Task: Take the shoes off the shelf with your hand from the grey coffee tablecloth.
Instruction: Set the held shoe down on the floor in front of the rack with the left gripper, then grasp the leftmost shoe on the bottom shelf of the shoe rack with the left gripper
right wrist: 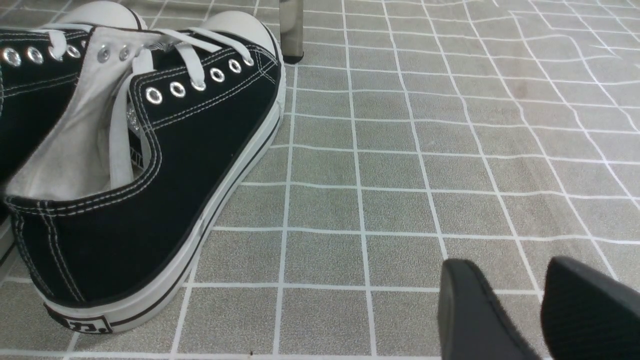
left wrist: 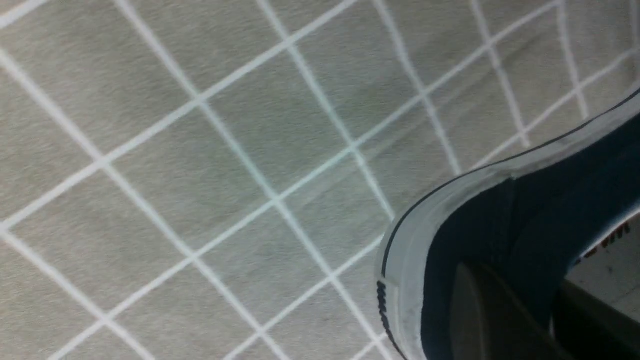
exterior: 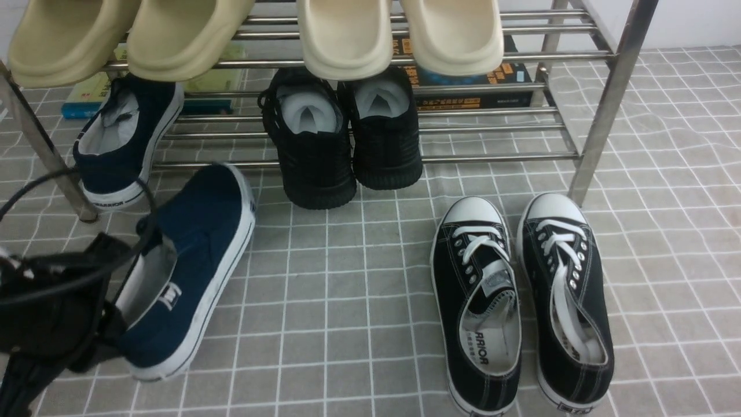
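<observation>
One navy blue slip-on shoe (exterior: 197, 255) with a white sole is held tilted above the grey coffee tablecloth (exterior: 347, 301), just in front of the shelf's left leg. My left gripper (exterior: 118, 315), black with a looping cable, is shut on its heel. In the left wrist view one finger (left wrist: 480, 310) is outside the heel wall (left wrist: 500, 220) and the other is inside the shoe. The second navy shoe (exterior: 124, 139) stands on the lower tier of the steel shelf (exterior: 492, 156). My right gripper (right wrist: 520, 305) is open and empty, low over the cloth; it is out of the front view.
Two all-black knit sneakers (exterior: 347, 139) sit on the lower tier. Beige slippers (exterior: 399, 35) fill the upper tier. Black white-laced sneakers (exterior: 521, 301) stand on the cloth at the right, beside my right gripper (right wrist: 150, 150). Books (exterior: 480, 87) lie behind the shelf.
</observation>
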{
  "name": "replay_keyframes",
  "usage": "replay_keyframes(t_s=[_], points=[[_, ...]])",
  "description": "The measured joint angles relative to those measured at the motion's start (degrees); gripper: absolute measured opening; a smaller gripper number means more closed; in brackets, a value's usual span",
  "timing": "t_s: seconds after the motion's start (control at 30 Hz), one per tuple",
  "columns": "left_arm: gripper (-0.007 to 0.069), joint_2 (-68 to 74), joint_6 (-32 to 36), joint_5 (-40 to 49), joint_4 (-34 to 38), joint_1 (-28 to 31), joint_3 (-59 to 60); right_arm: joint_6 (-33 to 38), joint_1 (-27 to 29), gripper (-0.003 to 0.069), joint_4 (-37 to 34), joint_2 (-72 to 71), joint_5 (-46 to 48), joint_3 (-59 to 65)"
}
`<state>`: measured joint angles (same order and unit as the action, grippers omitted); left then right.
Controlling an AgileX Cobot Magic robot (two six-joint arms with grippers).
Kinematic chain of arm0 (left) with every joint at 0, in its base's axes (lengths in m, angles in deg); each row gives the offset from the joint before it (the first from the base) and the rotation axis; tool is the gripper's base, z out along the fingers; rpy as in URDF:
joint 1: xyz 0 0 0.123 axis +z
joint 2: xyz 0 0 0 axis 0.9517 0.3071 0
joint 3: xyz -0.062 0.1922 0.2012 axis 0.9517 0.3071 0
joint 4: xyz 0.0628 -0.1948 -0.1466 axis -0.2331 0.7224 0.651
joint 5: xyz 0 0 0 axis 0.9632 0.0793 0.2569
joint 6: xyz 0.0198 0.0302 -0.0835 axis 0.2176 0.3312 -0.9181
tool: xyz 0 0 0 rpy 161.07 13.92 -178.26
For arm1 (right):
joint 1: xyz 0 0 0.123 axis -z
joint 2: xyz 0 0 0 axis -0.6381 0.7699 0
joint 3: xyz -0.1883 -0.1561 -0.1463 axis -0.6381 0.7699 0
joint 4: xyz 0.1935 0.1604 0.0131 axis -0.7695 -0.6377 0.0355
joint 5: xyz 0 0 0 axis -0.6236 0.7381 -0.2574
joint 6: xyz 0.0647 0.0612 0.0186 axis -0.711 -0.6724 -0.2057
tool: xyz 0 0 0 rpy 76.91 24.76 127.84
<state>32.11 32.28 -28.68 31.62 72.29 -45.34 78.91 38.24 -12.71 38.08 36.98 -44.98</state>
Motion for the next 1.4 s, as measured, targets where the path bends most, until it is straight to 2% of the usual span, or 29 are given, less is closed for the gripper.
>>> replay_keyframes(t_s=[0.07,0.23,0.47,0.57,0.77,0.93,1.2,1.33,1.4], points=[[0.0054,-1.64,-1.92,-3.16,-1.22,0.0,4.14,0.0,0.0,0.0239,0.0,0.0,0.0,0.0],[0.0054,-2.05,-1.59,-7.98,-1.55,0.0,5.87,0.0,0.0,0.0239,0.0,0.0,0.0,0.0],[0.0065,-2.4,-1.45,-7.44,-1.42,0.0,5.87,0.0,0.0,0.0239,0.0,0.0,0.0,0.0],[0.0097,-2.4,-1.14,-6.96,-1.42,0.0,5.87,0.0,0.0,0.0239,0.0,0.0,0.0,0.0],[0.0276,-2.59,0.83,-6.64,-1.31,0.0,5.87,0.0,0.0,0.0239,0.0,0.0,0.0,0.0],[0.0391,-3.54,5.97,-3.47,-2.42,0.0,2.02,0.0,0.0,0.0239,0.0,0.0,0.0,0.0],[0.0414,-2.25,6.73,-7.38,-8.35,0.0,-10.67,0.0,0.0,0.0239,0.0,0.0,0.0,0.0],[0.0414,4.07,3.12,-13.31,-11.84,0.87,-15.8,0.0,0.0,0.0239,0.0,0.0,0.0,0.0],[0.0414,7.62,-0.89,-15.87,-12.74,2.83,-17.09,0.0,0.0,0.0239,0.0,0.0,0.0,0.0]])
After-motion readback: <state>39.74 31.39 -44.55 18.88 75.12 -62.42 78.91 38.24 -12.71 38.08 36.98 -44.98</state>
